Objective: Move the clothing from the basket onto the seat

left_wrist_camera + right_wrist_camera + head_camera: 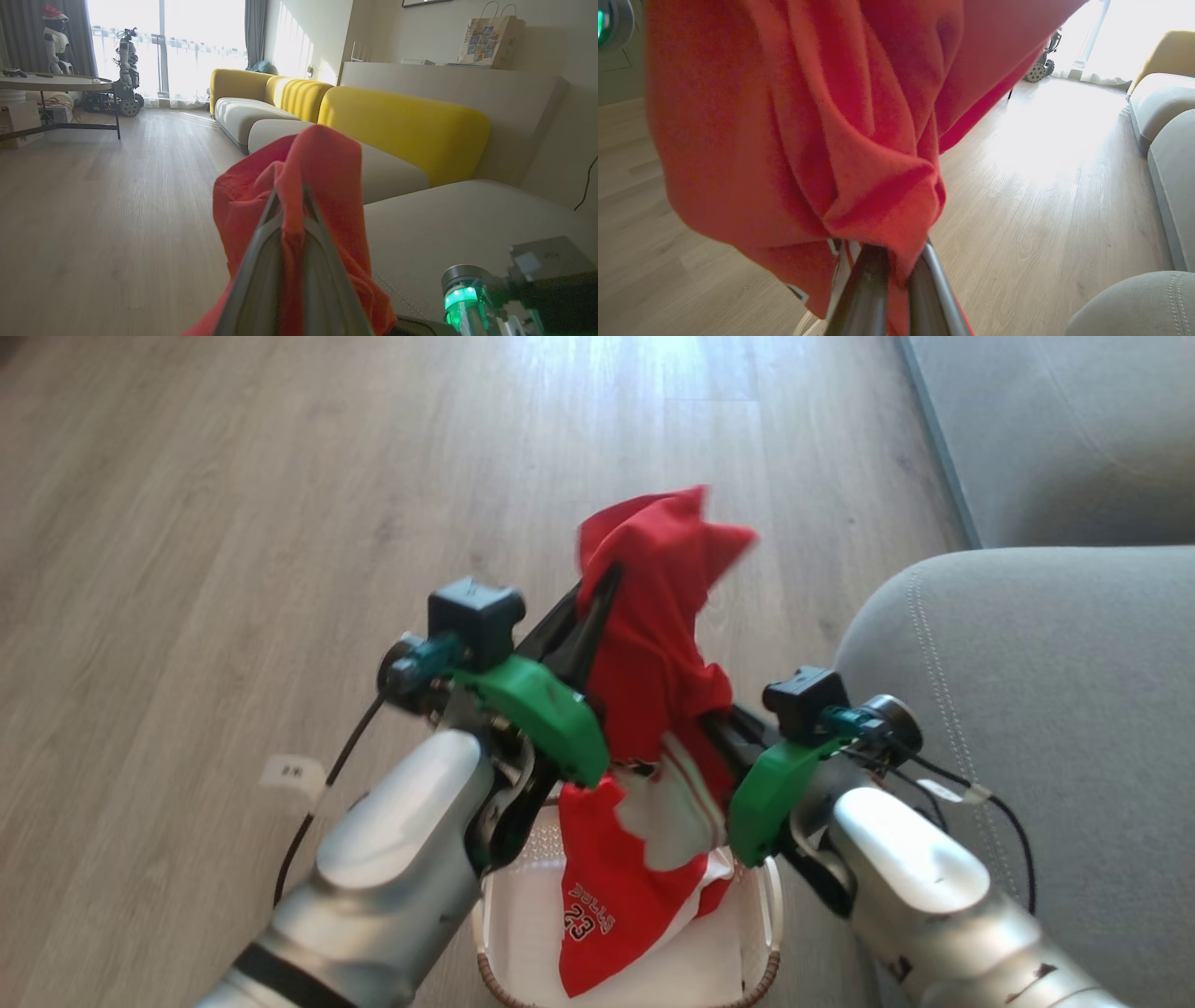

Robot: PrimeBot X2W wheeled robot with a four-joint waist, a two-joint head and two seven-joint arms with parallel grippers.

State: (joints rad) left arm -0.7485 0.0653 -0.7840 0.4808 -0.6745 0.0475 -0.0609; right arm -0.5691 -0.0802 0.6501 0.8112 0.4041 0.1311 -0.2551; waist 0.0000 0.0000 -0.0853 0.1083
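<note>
One big seat [1046, 728] waits just right of the right claw [714, 723]. Red clothing [653, 644] hangs clenched in that one and the left claw [602, 588], tail dangling above the basket [523, 915] beneath them. Smart play: open the left claw, then let the right one alone swing the clothing right to the seat.

- The floor [233, 523] around me is pale wood plank, running lengthwise toward the far end of the room.
- Tall windows [196, 51] fill that far end. Daylight pours through sheer white drapes, and grey curtains [254, 28] hang beside them.
- A bright sun patch [1045, 135] lies on the planks.
- A long sofa [402, 126] with yellow backrests lines the wall on my right.
- Behind it, a beige ledge [444, 79] carries a paper bag [488, 42].
- A round table [51, 83] on dark legs stands at the left, near the windows.
</note>
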